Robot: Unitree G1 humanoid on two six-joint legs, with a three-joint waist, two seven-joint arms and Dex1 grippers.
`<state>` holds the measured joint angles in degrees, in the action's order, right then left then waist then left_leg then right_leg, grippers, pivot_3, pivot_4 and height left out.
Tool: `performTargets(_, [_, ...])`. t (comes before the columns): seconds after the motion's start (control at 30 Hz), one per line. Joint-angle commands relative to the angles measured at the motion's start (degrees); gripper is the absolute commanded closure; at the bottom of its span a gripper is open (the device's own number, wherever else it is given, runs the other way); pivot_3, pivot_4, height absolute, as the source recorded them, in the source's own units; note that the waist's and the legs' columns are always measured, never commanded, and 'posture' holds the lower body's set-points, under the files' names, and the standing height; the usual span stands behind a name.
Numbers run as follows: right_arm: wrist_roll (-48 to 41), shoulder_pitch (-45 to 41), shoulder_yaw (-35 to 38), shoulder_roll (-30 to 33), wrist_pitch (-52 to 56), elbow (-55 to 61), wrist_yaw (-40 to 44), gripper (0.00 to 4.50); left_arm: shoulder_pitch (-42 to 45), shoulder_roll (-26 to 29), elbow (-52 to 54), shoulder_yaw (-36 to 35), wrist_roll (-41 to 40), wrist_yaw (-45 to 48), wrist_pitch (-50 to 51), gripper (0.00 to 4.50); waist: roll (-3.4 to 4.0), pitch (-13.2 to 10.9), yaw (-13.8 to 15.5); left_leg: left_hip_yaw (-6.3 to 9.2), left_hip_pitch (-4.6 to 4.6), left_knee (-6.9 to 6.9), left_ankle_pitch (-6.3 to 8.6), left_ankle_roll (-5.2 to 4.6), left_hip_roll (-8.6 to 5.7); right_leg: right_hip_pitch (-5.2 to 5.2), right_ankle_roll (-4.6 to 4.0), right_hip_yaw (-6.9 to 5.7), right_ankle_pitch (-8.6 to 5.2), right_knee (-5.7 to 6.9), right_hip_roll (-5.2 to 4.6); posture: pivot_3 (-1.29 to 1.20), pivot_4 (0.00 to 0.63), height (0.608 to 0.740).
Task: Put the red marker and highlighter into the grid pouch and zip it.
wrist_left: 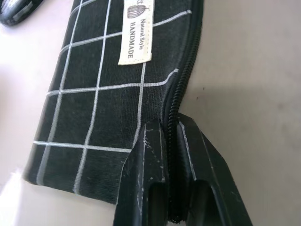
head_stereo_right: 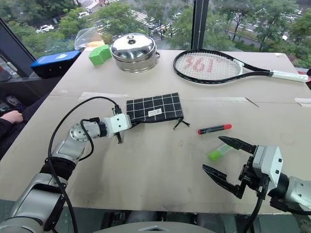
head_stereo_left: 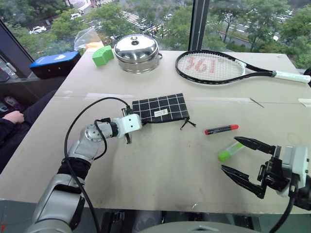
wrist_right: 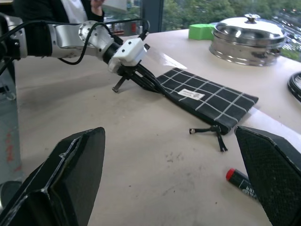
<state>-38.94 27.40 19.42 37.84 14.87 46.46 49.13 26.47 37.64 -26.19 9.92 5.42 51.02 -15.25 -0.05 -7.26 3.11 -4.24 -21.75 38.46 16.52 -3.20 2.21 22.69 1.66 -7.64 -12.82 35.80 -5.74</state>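
left gripper [wrist_right: 149,84] pinched on grid pouch [head_stereo_left: 160,108] corner at its zipper edge | pouch flat mid-tabletop, zip pull toward right | red marker [head_stereo_left: 221,129] lying right of pouch, apart | highlighter [head_stereo_left: 230,152] just nearer front edge than marker | right gripper [head_stereo_left: 243,162] fingers spread wide, empty, beside highlighter near front-right corner

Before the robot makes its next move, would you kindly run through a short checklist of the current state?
1. Left gripper shut on the grid pouch at its zipper edge: ok.
2. Right gripper open, nothing held: ok.
3. Red marker lying free on the table: ok.
4. Highlighter free, beside the right gripper: ok.
5. Pouch unzipped enough for loading: cannot tell.
6. Pull cord clear of the pens: ok.
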Motion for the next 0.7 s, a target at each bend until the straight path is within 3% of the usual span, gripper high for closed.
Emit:
performTargets(0.03, [-0.32,-3.04,-1.96,-1.00,1.96,3.05,-5.37,0.00,-2.89,-0.04,7.98,0.00,-5.60,6.46,13.80,4.33,-0.17,-0.11,-0.62,0.01,-0.02,0.00,0.00,0.00,0.00,0.00,0.01,0.00,-0.01,0.00,0.00,0.00,0.150,0.740])
performTargets(0.13, [-1.96,-8.05,-6.26,-1.68,9.16,4.60,-13.93,0.00,-3.69,0.57,17.53,-2.26,-10.96,7.94,27.12,4.33,-0.30,-0.19,-0.84,0.02,-0.05,-0.01,0.01,0.01,-0.02,0.00,0.12,0.05,-0.04,-0.02,0.01,0.00,0.150,0.740])
performTargets(0.23, [-0.27,-22.28,-15.33,-4.12,28.79,4.74,-32.36,0.00,-3.57,1.58,31.19,-4.51,-19.54,8.61,45.63,4.33,-0.71,-0.55,-1.84,0.03,-0.12,-0.01,0.00,0.01,0.00,0.10,0.09,0.23,-0.05,-0.01,0.02,0.00,0.150,0.740])
performTargets(0.4, [-0.29,-36.31,-20.43,-13.95,45.10,-3.76,-45.76,0.00,-3.23,1.74,41.99,-4.86,-24.27,5.12,60.04,4.33,-0.73,-0.61,-2.06,0.11,-0.20,-0.08,-0.04,0.09,-0.02,0.19,-0.11,0.32,0.10,0.05,0.11,0.00,0.150,0.740])
performTargets(0.57, [0.87,-43.49,-17.61,-20.86,51.31,-10.33,-51.36,0.00,-3.70,1.76,48.73,-4.30,-26.48,2.05,66.09,4.33,-0.77,-0.64,-2.31,-0.04,-0.28,-0.11,-0.20,0.37,-0.05,0.27,-0.07,0.46,0.13,0.00,0.22,0.00,0.150,0.740])
performTargets(0.7, [1.14,-45.98,-16.23,-21.80,53.06,-12.07,-51.05,0.00,-4.16,2.21,49.95,-3.85,-26.89,0.81,66.57,4.33,-0.75,-0.65,-2.32,-0.05,-0.27,-0.11,-0.20,0.38,-0.06,0.27,-0.04,0.46,0.11,-0.04,0.22,0.00,0.150,0.740])
